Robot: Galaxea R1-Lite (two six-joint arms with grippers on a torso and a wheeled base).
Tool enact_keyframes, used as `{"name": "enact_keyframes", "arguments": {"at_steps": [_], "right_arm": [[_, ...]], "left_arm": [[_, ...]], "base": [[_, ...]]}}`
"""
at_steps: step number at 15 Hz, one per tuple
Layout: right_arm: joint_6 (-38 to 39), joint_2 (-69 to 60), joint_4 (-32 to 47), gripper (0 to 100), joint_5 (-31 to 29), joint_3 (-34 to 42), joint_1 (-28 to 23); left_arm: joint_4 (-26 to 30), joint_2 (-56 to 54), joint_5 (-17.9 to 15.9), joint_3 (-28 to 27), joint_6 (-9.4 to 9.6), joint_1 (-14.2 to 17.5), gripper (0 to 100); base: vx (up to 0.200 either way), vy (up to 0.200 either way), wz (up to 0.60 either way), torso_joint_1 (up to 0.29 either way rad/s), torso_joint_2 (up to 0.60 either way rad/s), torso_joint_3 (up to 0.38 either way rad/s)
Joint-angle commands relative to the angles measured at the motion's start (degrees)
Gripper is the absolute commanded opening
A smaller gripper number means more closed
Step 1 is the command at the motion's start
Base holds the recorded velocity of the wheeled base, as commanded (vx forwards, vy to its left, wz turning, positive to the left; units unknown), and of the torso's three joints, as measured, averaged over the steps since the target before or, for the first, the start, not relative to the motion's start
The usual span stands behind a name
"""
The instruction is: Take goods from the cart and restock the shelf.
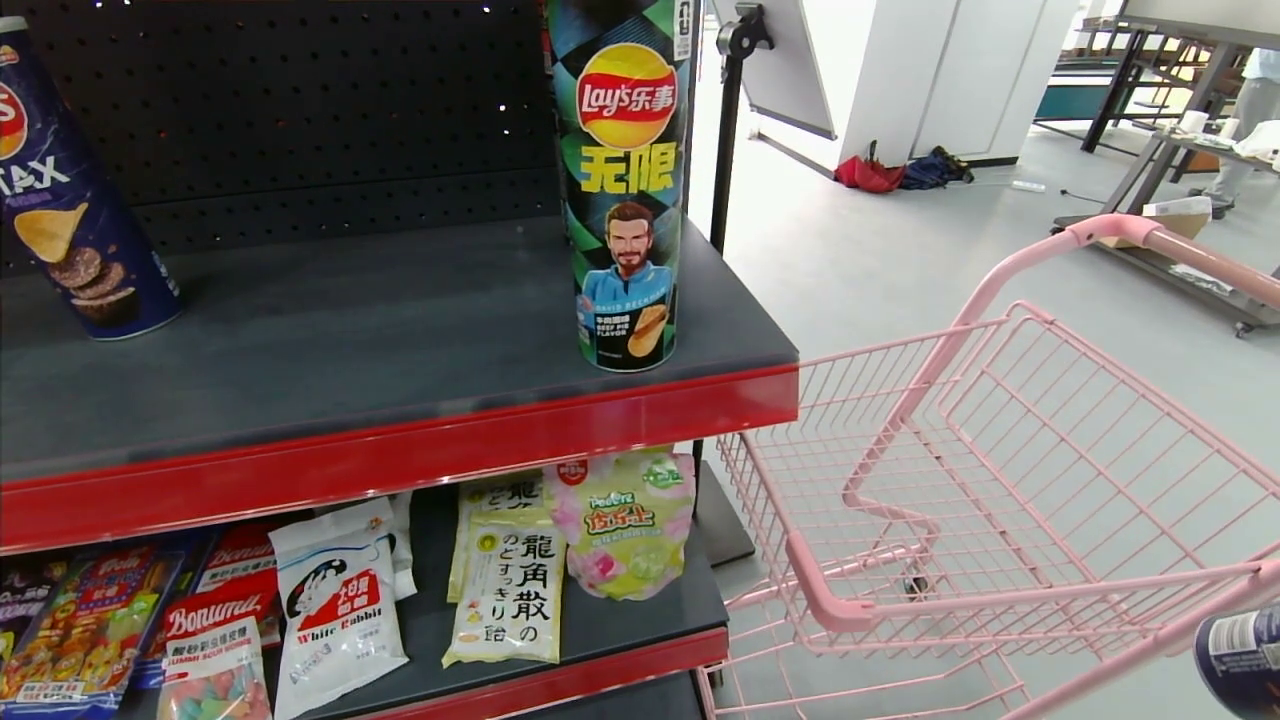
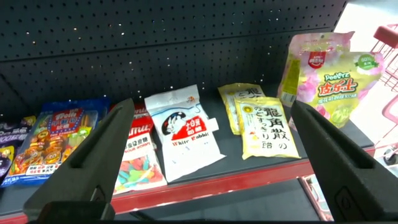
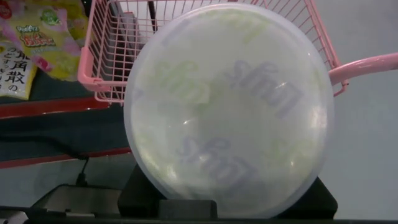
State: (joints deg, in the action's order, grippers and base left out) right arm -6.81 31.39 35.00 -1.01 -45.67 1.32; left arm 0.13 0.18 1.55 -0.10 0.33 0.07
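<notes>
Label print on chip can (image 1: 625, 190); pouches (image 1: 510, 585)

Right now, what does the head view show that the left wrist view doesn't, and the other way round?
Only the head view: the upper shelf, with a green chip can upright near its right end and a blue chip can at the left, plus most of the pink cart.
Only the left wrist view: the left gripper, fingers spread open in front of the lower shelf.
Both: the lower shelf's white bag, yellow candy bags and pink-green pouch, and an edge of the pink cart.
</notes>
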Motion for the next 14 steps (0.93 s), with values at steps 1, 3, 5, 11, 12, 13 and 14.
{"name": "enact_keyframes", "arguments": {"at_steps": [1, 3, 5, 11, 12, 13, 14], "right_arm": [[-0.04, -0.72, -0.02, 0, 0.05, 0.4, 0.18], [-0.04, -0.8, -0.02, 0, 0.05, 0.67, 0.18], [-0.3, -0.89, -0.46, 0, -0.04, 1.54, 0.18], [-1.1, -0.45, -0.63, 0, 0.05, 1.54, 0.27], [-1.27, -0.37, -0.63, 0, 0.05, 1.54, 0.27], [-1.71, -0.37, -0.63, 0, 0.05, 1.54, 0.27], [-1.71, -0.28, -0.72, 0, 0.05, 1.63, 0.27]], "left_arm": [[-0.05, 0.08, 0.03, 0.01, 0.02, 0.01, 100], [0.04, 0.08, 0.03, 0.01, 0.02, 0.01, 100], [-0.05, 0.08, 0.03, 0.01, 0.02, 0.01, 100], [-0.05, 0.08, 0.03, 0.01, 0.02, 0.01, 100], [-0.05, 0.08, 0.03, 0.01, 0.02, 0.01, 100], [-0.05, 0.08, 0.03, 0.01, 0.02, 0.01, 100], [-0.05, 0.08, 0.03, 0.01, 0.02, 0.01, 100]], "base": [[0.0, 0.0, 0.0, 0.0, 0.0, 0.0], [0.0, 0.0, 0.0, 0.0, 0.0, 0.0], [0.0, 0.0, 0.0, 0.0, 0.0, 0.0], [0.0, 0.0, 0.0, 0.128, -0.41, -0.282], [0.0, 0.0, 0.0, 0.188, -0.53, -0.359], [0.0, 0.0, 0.0, 0.188, -0.56, -0.369], [0.0, 0.0, 0.0, 0.198, -0.56, -0.364]]}}
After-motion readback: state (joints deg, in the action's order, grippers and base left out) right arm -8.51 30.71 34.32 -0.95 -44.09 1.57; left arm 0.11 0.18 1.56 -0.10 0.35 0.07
